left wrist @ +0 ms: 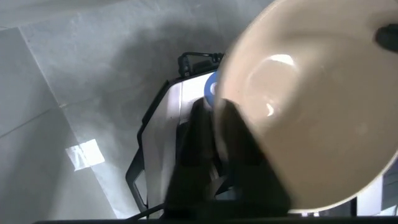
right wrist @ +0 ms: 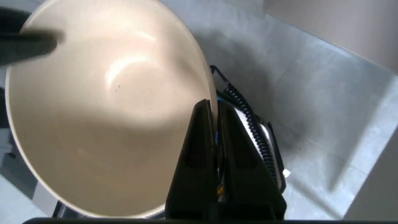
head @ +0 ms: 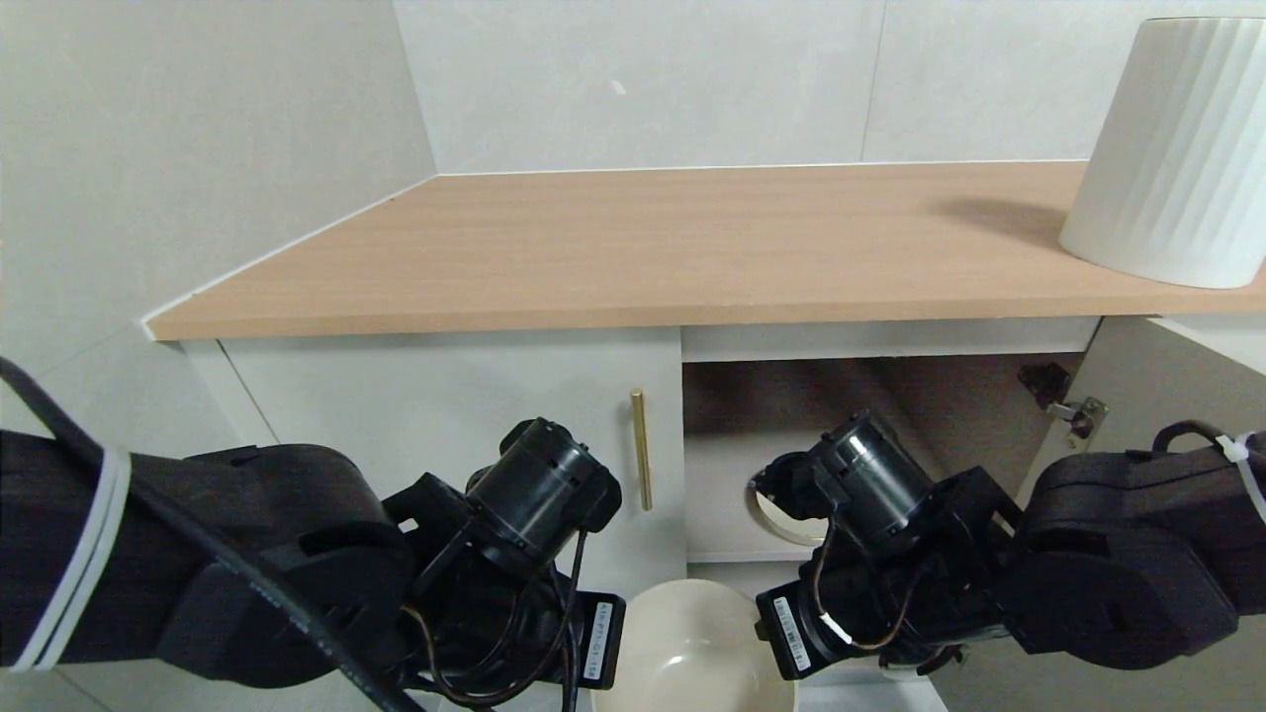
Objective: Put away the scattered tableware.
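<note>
Since the cream bowl (head: 692,648) hangs low before the open cabinet (head: 851,445) under the desk (head: 692,247), with the fingers of right gripper (right wrist: 214,115) clamped on the rim, left gripper should open and let go.

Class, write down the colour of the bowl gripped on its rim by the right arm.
The bowl is plain cream, unpatterned; the right wrist view shows it best.
</note>
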Robot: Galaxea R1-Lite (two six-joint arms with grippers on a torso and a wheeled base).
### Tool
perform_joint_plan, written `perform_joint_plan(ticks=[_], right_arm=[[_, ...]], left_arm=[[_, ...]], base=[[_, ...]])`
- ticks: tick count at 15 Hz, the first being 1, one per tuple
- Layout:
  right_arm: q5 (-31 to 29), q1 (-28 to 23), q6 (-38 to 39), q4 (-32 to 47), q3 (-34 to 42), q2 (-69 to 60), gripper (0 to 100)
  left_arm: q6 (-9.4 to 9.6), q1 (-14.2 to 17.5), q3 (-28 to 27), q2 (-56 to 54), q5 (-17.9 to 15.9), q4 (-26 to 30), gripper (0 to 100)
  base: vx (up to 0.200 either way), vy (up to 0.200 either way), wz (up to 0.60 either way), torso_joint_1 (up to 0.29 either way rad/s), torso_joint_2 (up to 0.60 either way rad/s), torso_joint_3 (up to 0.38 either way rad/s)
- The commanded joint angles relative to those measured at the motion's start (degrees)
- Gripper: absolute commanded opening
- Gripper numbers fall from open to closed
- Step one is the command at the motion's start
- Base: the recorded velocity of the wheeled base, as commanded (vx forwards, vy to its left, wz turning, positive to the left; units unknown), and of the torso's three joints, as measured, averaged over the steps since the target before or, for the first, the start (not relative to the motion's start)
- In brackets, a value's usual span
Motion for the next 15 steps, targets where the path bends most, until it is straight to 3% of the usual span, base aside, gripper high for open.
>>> perform_joint_plan(ticks=[1, 5, 8, 10, 15], right_arm=[[-0.1, 0.0, 0.1, -0.1, 0.0, 0.1, 0], [-0.4, -0.9, -0.3, 0.3, 0.2, 0.4, 0], [-5.7, -3.3, -1.6, 0.5, 0.3, 2.6, 0], [-9.4, -7.4, -4.6, 0.4, 0.2, 5.2, 0], [-9.4, -15.7, -4.8, -0.2, -3.8, 9.8, 0]], left_arm=[[-0.01, 0.0, -0.2, -0.1, 0.0, -0.2, 100], [0.08, 0.0, -0.1, -0.1, 0.0, -0.1, 100], [0.08, 0.0, -0.1, -0.1, 0.0, -0.1, 100], [0.08, 0.0, -0.1, -0.2, 0.0, -0.1, 100], [0.08, 0.0, -0.1, -0.2, 0.0, -0.1, 100]], base=[[0.000, 0.000, 0.00, 0.000, 0.00, 0.000], [0.000, 0.000, 0.00, 0.000, 0.00, 0.000], [0.000, 0.000, 0.00, 0.000, 0.00, 0.000], [0.000, 0.000, 0.00, 0.000, 0.00, 0.000], [0.000, 0.000, 0.00, 0.000, 0.00, 0.000]])
